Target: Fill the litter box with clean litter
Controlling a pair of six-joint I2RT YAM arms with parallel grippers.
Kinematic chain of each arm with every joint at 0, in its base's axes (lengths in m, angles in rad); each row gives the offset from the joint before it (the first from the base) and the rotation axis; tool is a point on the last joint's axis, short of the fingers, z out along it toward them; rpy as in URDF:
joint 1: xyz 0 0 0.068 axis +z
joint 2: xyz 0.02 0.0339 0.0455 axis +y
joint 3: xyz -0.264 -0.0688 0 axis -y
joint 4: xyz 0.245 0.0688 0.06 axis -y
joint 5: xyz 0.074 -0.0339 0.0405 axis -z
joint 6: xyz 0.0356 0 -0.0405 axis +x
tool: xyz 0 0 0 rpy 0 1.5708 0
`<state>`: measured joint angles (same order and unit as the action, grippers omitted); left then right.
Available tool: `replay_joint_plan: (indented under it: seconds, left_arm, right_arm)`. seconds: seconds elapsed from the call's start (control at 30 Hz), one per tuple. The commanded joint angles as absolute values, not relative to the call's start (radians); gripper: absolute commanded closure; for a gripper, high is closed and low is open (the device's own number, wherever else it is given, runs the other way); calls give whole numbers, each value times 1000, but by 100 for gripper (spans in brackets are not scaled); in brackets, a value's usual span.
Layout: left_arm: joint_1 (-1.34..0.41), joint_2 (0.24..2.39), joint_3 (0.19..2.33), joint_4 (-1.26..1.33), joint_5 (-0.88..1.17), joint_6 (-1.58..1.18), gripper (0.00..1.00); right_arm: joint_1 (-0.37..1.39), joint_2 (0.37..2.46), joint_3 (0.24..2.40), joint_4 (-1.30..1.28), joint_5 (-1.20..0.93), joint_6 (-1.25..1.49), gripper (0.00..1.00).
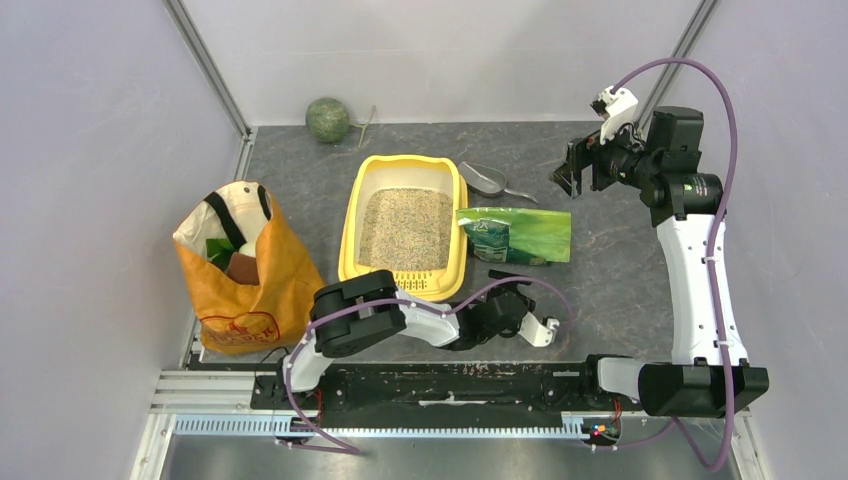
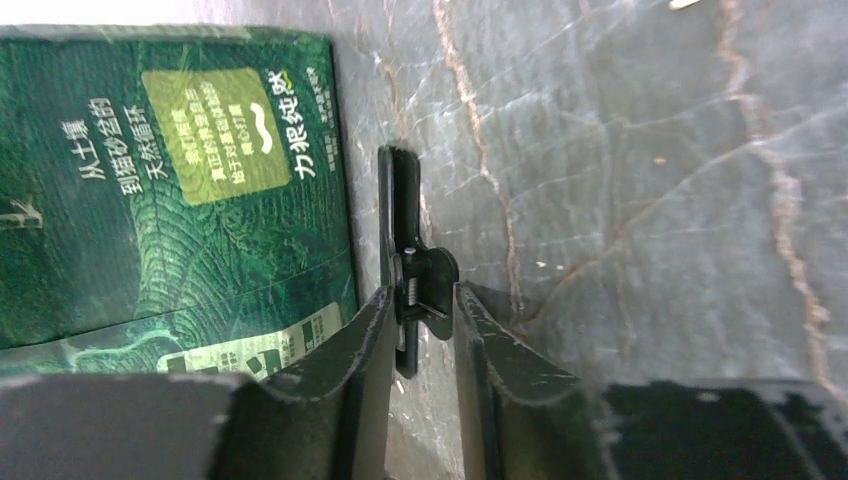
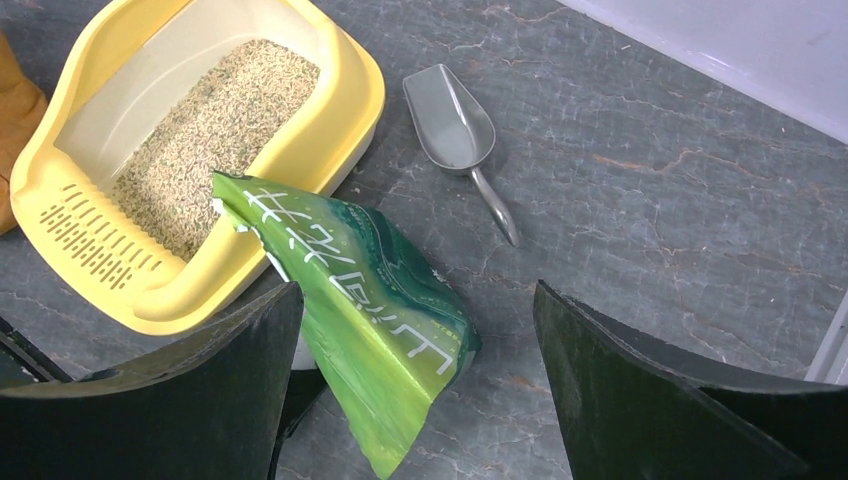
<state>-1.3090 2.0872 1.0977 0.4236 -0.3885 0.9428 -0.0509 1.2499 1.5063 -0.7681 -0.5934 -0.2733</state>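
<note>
Litter box (image 1: 352,215) mid-frame, long axis up-down, litter (image 1: 405,228) inside. Left end effector (image 2: 420,300) (the nearer) lies lower right of it, straddling a black clip (image 2: 405,250), grip unclear; right end effector (image 3: 418,292) gapes, released.

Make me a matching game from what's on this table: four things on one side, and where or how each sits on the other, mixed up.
Things:
1. litter box
2. scoop
3. green bag
4. orange bag

Descriptions:
A. stands left of the box
B. lies flat, one end against the box
C. holds beige litter
D. grey, lying alone on the table

Pairs: 1-C, 2-D, 3-B, 4-A
</note>
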Motion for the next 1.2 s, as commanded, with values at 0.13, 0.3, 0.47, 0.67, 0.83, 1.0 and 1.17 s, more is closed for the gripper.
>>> replay_joint_plan:
  seconds: [0.13, 0.3, 0.47, 0.67, 0.83, 1.0, 1.17]
  left_arm:
    - [-1279, 2133, 1162, 413, -404, 972, 90]
    - [-1279, 2069, 1163, 364, -365, 925, 98]
    - [-1283, 1920, 1214, 180, -272, 787, 98]
    - [-1289, 1797, 1296, -63, -143, 619, 98]
    - [-1280, 1703, 1343, -225, -39, 525, 98]
    - [-1199, 1567, 1396, -400, 277, 416, 98]
    - [-979, 1487, 1558, -634, 673, 278, 98]
  right_arm:
    - [-58, 1249, 1558, -765, -606, -282, 8]
    - [-58, 1245, 1560, -770, -603, -286, 8]
    - [-58, 1253, 1584, -772, -611, -274, 8]
    - [-60, 1264, 1606, -772, -627, -251, 7]
    - [-71, 1270, 1635, -774, -643, -241, 6]
    - [-103, 1274, 1658, -807, -727, -232, 5]
    - [-147, 1253, 1685, -918, -873, -298, 6]
